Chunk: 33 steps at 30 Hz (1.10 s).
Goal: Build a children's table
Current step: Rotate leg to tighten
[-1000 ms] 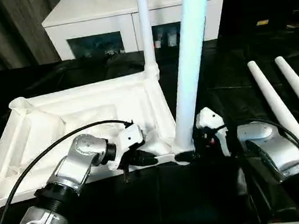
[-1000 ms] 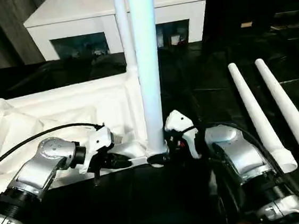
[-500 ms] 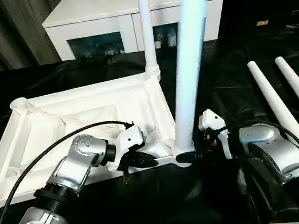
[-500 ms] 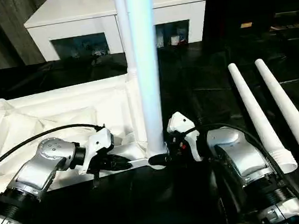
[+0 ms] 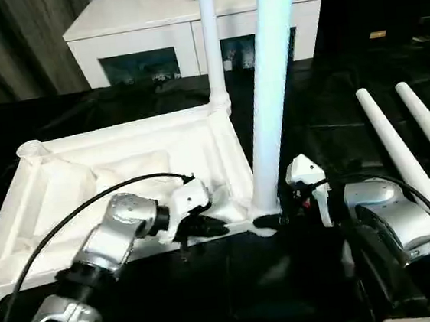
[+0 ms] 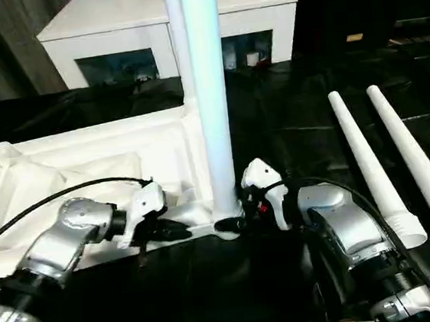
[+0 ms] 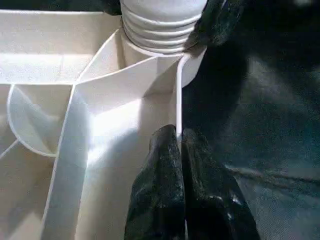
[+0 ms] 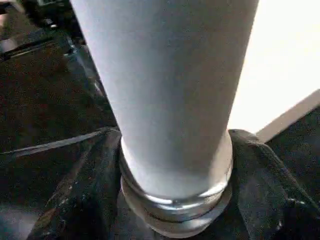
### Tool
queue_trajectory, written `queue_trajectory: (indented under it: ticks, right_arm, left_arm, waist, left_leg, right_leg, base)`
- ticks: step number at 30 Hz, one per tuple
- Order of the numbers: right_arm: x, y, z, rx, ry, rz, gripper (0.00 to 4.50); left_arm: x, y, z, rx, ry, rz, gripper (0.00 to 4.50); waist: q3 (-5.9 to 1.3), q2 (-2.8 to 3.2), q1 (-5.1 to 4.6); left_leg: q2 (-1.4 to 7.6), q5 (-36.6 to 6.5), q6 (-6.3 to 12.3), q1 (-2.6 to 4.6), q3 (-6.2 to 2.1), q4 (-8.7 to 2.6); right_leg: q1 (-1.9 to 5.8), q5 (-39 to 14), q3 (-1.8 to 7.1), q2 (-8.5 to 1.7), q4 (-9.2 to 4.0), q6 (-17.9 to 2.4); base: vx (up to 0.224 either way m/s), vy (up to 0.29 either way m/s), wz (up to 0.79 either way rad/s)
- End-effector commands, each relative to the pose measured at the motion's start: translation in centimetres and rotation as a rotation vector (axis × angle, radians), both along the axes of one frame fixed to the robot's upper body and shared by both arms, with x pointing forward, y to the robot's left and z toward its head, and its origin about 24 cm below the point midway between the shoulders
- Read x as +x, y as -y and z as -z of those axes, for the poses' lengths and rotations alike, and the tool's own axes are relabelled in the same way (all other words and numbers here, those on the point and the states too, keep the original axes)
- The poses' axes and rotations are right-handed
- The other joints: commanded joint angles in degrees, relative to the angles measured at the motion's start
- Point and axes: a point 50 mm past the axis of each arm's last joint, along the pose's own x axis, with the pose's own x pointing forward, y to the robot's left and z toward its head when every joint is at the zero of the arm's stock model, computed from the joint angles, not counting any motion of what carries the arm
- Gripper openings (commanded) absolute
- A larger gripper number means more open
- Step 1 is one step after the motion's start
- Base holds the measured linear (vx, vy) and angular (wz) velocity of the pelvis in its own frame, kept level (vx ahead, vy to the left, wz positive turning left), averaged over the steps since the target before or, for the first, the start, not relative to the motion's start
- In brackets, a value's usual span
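Tabletop [image 5: 124,170] lies ribbed underside up on the black table [image 5: 289,276], occupying the left and centre of the head view; far-left corner socket [image 5: 33,149] is open. One leg [image 5: 213,46] stands upright in the far-right corner socket, upper centre of the frame; a second leg [image 5: 272,86] stands upright at the near-right corner, its base at frame centre; in the left wrist view its threaded end [image 7: 160,25] sits at the corner socket, how deep it is seated cannot be told. Two more legs [image 5: 398,149] lie side by side on the table at right of frame, close together, wide ends toward the camera.

Left hand [image 5: 210,227] is at lower centre-left, fingers [image 7: 165,190] pressed together on the thin near rim of the tabletop, just beside the occupied near corner; the rim edge runs between them in the wrist view. Right hand [image 6: 244,221] is at lower centre, on the other side of the same corner; its fingers [image 8: 85,195] sit one on each side of the base of the near leg, around its collar; whether they press on it cannot be told.

White cabinet [image 5: 155,29] with glass doors stands behind the table, top of frame.
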Motion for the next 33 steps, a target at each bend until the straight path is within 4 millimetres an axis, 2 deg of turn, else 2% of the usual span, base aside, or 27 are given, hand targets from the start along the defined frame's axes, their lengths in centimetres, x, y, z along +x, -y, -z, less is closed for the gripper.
queue_trajectory:
  ticks: [1,3,7,10,12,13,14,15,16,17,18,19,20,21,22,25,26,27,28,29,30,32,33]
  right_arm:
    - [-0.3,-1.0,0.0,0.007,0.023,-0.017,2.74]
    - [-0.2,-0.9,0.1,0.019,0.019,0.013,3.3]
    - [-0.3,-0.3,-0.4,0.052,-0.018,0.012,3.65]
    - [-0.6,0.9,-0.5,-0.021,0.025,0.011,3.65]
    - [-0.8,1.8,-0.7,-0.045,0.026,0.006,3.65]
    - [-1.1,2.7,-1.0,-0.056,0.025,0.012,3.65]
    - [-1.2,3.3,-1.1,-0.065,0.024,0.022,3.65]
    - [-1.3,3.9,-1.2,-0.078,0.03,0.035,3.65]
    - [-1.3,3.9,-1.2,-0.078,0.03,0.035,3.65]
    - [-1.2,4.9,-1.3,-0.099,0.049,0.081,3.65]
    - [-1.0,5.3,-1.4,-0.106,0.062,0.113,3.65]
    - [-1.0,5.3,-1.4,-0.106,0.062,0.113,3.65]
    - [-0.5,5.7,-1.6,-0.109,0.088,0.169,3.65]
    - [-0.1,6.0,-1.7,-0.106,0.105,0.216,3.65]
    - [0.1,6.2,-1.8,-0.1,0.117,0.243,3.65]
    - [-0.2,5.8,-1.9,-0.085,0.111,0.213,3.65]
    - [-0.4,5.6,-1.9,-0.083,0.106,0.198,3.65]
    - [-0.6,5.3,-1.7,-0.078,0.099,0.183,3.65]
    - [-0.7,5.0,-1.6,-0.074,0.095,0.176,3.65]
    - [-0.7,5.0,-1.6,-0.074,0.095,0.176,3.65]
    - [-0.8,4.3,-1.2,-0.065,0.092,0.168,3.75]
    - [-0.7,3.4,-1.0,-0.051,0.096,0.171,3.75]
    - [-0.7,3.0,-1.0,-0.035,0.096,0.168,3.75]
  left_arm:
    - [0.4,0.3,-0.2,0.005,0.022,-0.015,0.0]
    - [0.5,0.7,-0.2,-0.003,0.026,-0.008,0.0]
    - [0.8,0.8,-0.3,-0.003,0.047,-0.002,0.0]
    - [1.3,0.9,-0.5,-0.001,0.076,-0.015,0.0]
    - [1.7,1.0,-0.6,0.002,0.099,-0.029,0.0]
    - [2.1,1.2,-0.8,0.004,0.133,-0.038,0.0]
    - [2.4,1.4,-1.0,-0.002,0.155,-0.053,0.0]
    - [2.8,1.6,-1.2,-0.004,0.192,-0.072,0.0]
    - [2.8,1.6,-1.2,-0.004,0.192,-0.072,0.0]
    - [3.4,2.0,-1.6,-0.01,0.24,-0.107,0.0]
    - [3.6,2.2,-1.7,-0.011,0.254,-0.118,0.0]
    - [3.6,2.2,-1.7,-0.011,0.254,-0.118,0.0]
    - [3.8,2.4,-1.8,-0.021,0.262,-0.128,0.0]
    - [3.9,2.5,-1.9,-0.032,0.258,-0.127,0.0]
    - [3.9,2.7,-1.9,-0.038,0.257,-0.123,0.0]
    - [4.9,2.9,-2.2,-0.03,0.347,-0.215,0.0]
    - [5.5,2.9,-2.4,-0.027,0.392,-0.283,0.0]
    - [6.2,2.8,-2.8,-0.04,0.438,-0.365,0.0]
    - [6.6,2.8,-3.2,-0.057,0.458,-0.421,0.0]
    - [6.6,2.8,-3.2,-0.057,0.458,-0.421,0.0]
    - [7.0,2.8,-4.1,-0.11,0.475,-0.455,0.55]
    - [7.2,2.4,-4.9,-0.151,0.494,-0.492,0.55]
    - [7.2,2.1,-5.4,-0.169,0.5,-0.509,0.76]
  waist:
    - [-3.56,-0.46,-0.38]
    - [-3.53,-0.25,-0.56]
    - [-3.52,-0.14,-0.81]
    - [-3.61,-0.21,-0.61]
    - [-3.74,-0.33,-0.24]
    - [-3.79,-0.04,-0.16]
    - [-3.82,-0.2,-0.03]
    - [-3.97,-0.07,0.21]
    - [-3.95,-0.25,0.21]
    - [-3.9,0.05,0.01]
    - [-3.98,0.27,-0.1]
    - [-4.01,-0.07,-0.25]
    - [-4.12,-0.11,-0.48]
    - [-4.12,0.16,-0.86]
    - [-4.15,0.13,-1.09]
    - [-4.42,0.26,-1.15]
    - [-4.38,0.33,-1.22]
    - [-4.61,-0.15,-1.16]
    - [-4.65,-0.26,-1.14]
    - [-4.72,-0.11,-1.08]
    - [-4.99,-0.3,-1.28]
    - [-5.22,-0.09,-1.24]
    - [-5.35,-0.05,-1.16]
  left_leg:
    - [3.68,-18.36,0.46,1.47,-2.0,-4.7]
    - [3.64,-19.12,0.22,1.51,-2.08,-4.77]
    - [3.67,-19.94,0.59,1.58,-2.14,-4.77]
    - [3.67,-19.1,0.64,1.61,-2.02,-4.67]
    - [3.7,-17.88,1.24,1.64,-1.89,-4.52]
    - [3.67,-16.84,1.77,1.35,-1.96,-4.45]
    - [3.72,-16.57,2.03,1.41,-1.9,-4.41]
    - [3.68,-15.79,2.44,1.52,-1.86,-4.16]
    - [3.7,-15.7,2.75,1.44,-1.84,-4.16]
    - [3.52,-14.64,3.55,0.7,-2.09,-4.13]
    - [3.47,-14.66,3.5,0.76,-2.13,-4.04]
    - [3.43,-14.77,3.62,0.85,-2.06,-4.0]
    - [3.31,-13.56,3.96,0.51,-2.2,-3.88]
    - [3.28,-12.87,4.41,0.28,-2.28,-3.87]
    - [3.21,-12.52,4.59,0.3,-2.24,-3.79]
    - [3.34,-11.85,6.16,0.57,-2.14,-3.47]
    - [3.14,-11.63,6.61,0.39,-2.09,-3.29]
    - [3.31,-11.31,6.91,0.47,-2.19,-3.21]
    - [3.29,-10.46,7.33,0.33,-2.19,-3.12]
    - [3.24,-9.39,7.71,0.14,-2.27,-3.0]
    - [3.33,-5.93,9.11,-0.59,-2.56,-2.83]
    - [3.35,-4.47,10.42,-0.41,-2.48,-2.37]
    - [3.39,-3.58,11.28,-0.34,-2.43,-2.18]
  right_leg:
    - [2.16,-16.63,2.17,-3.27,-4.19,-12.92]
    - [2.1,-17.59,2.14,-3.25,-4.29,-12.38]
    - [2.05,-18.27,2.1,-3.14,-4.52,-12.11]
    - [1.97,-17.54,2.2,-3.19,-4.56,-12.02]
    - [2.07,-16.03,2.31,-3.22,-4.4,-12.51]
    - [2.27,-15.12,2.29,-3.29,-4.3,-12.58]
    - [2.29,-14.87,2.29,-3.29,-4.38,-12.52]
    - [2.28,-13.76,2.31,-3.3,-4.26,-12.68]
    - [2.33,-13.41,2.29,-3.28,-4.29,-12.84]
    - [2.8,-13.31,2.06,-3.37,-4.11,-12.68]
    - [2.79,-13.5,1.96,-3.34,-4.12,-12.51]
    - [2.68,-13.66,1.93,-3.29,-4.32,-12.39]
    - [2.94,-13.14,1.89,-3.44,-4.1,-12.5]
    - [3.03,-12.87,1.76,-3.4,-4.1,-12.6]
    - [2.92,-12.64,1.69,-3.33,-4.17,-12.69]
    - [2.87,-10.18,1.55,-3.22,-4.1,-13.57]
    - [2.84,-9.71,1.43,-3.01,-4.15,-13.5]
    - [3.02,-7.9,1.42,-3.11,-3.92,-13.81]
    - [3.1,-7.01,1.41,-3.13,-3.77,-13.87]
    - [3.22,-6.08,1.35,-3.22,-3.54,-13.92]
    - [3.41,-2.37,1.14,-3.32,-2.87,-14.36]
    - [3.05,0.1,1.02,-3.33,-2.62,-15.17]
    - [2.86,1.38,0.99,-3.29,-2.43,-15.81]
  base:
    - [0.0,0.0,0.0]
    - [0.0,0.0,0.0]
    - [0.0,0.0,0.0]
    - [0.0,0.0,0.0]
    - [0.0,0.0,0.0]
    - [0.0,0.0,0.0]
    - [0.0,0.0,0.0]
    - [0.0,0.0,0.0]
    - [0.0,0.0,0.0]
    - [0.0,0.0,0.0]
    - [0.0,0.0,0.0]
    - [0.0,0.0,0.0]
    - [0.0,0.0,0.0]
    - [0.0,0.0,0.0]
    - [0.0,0.0,0.0]
    - [0.0,0.0,0.0]
    - [0.0,0.0,0.0]
    - [0.0,0.0,0.0]
    - [0.0,0.0,0.0]
    - [0.0,0.0,0.0]
    - [0.0,0.0,0.0]
    - [0.0,0.0,0.0]
    - [0.0,0.0,0.0]
